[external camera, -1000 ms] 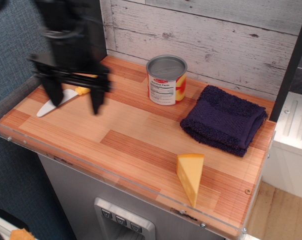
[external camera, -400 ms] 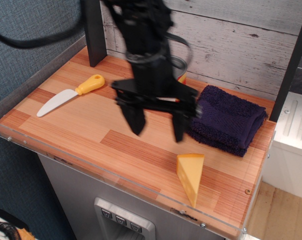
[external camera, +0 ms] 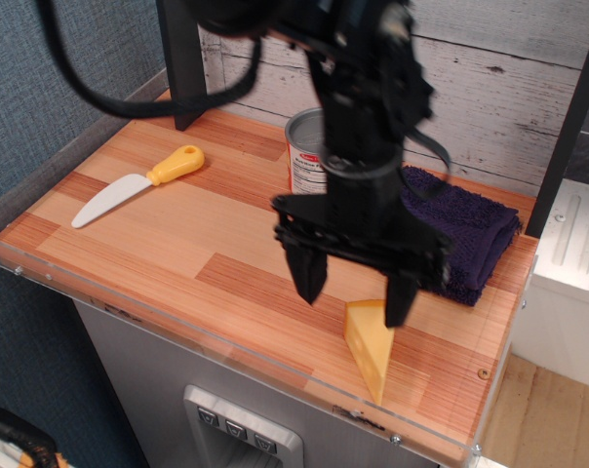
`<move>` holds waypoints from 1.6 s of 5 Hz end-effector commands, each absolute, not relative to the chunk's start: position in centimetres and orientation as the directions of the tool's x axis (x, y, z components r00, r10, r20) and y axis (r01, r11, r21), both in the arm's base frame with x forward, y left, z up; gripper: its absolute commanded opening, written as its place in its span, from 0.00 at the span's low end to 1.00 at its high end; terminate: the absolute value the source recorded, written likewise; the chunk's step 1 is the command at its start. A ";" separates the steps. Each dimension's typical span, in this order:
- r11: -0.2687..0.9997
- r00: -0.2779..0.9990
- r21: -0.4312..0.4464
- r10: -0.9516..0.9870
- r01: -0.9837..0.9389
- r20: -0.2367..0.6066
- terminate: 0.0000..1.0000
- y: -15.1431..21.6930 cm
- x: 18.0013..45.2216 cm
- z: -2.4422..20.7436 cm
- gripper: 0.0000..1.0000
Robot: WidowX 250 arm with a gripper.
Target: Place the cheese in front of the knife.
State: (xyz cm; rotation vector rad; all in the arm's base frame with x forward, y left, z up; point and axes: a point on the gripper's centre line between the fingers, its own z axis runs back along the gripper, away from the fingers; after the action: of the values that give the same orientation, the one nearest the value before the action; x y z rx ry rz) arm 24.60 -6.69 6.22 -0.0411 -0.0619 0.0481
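Observation:
The cheese point(external camera: 371, 346), a yellow-orange wedge, lies at the front right of the wooden table top point(external camera: 177, 244). The knife point(external camera: 137, 183), with a white blade and a yellow handle, lies at the back left. My black gripper point(external camera: 356, 291) is open and empty. It hangs just above the far end of the cheese, its right finger over the cheese's back corner and its left finger over bare wood to the left of the cheese.
A tin can point(external camera: 306, 156) stands at the back middle, partly hidden by my arm. A dark blue folded towel point(external camera: 470, 229) lies at the right rear. A clear plastic rim point(external camera: 129, 307) runs along the table's front edge. A dark post point(external camera: 182, 68) stands at the back left.
My gripper has swept from above the knife at the left, across the table, to just above the cheese at the front right. Jaws stay open. Cheese and knife have not moved.

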 end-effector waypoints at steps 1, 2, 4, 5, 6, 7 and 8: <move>0.994 0.994 -0.058 0.098 -0.095 0.056 0.00 -7.6 25.6 5.5 1.00; 0.990 0.989 -0.051 0.134 -0.131 0.060 0.00 -7.7 25.3 4.8 1.00; 0.988 0.989 -0.045 0.149 -0.147 0.025 0.00 -7.9 25.3 3.5 1.00; 0.985 0.986 -0.036 0.167 -0.166 0.018 0.00 -7.6 25.4 3.2 1.00; 0.987 0.988 -0.038 0.153 -0.153 -0.006 0.00 -7.5 25.7 2.8 1.00; 0.985 0.986 -0.044 0.168 -0.168 0.006 0.00 -7.3 25.7 2.9 0.00; 0.986 0.989 -0.071 0.148 -0.149 -0.017 0.00 -7.3 25.9 2.7 0.00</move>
State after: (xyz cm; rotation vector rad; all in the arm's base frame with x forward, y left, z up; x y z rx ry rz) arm 25.22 -7.34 1.54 -0.0676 0.0446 0.1529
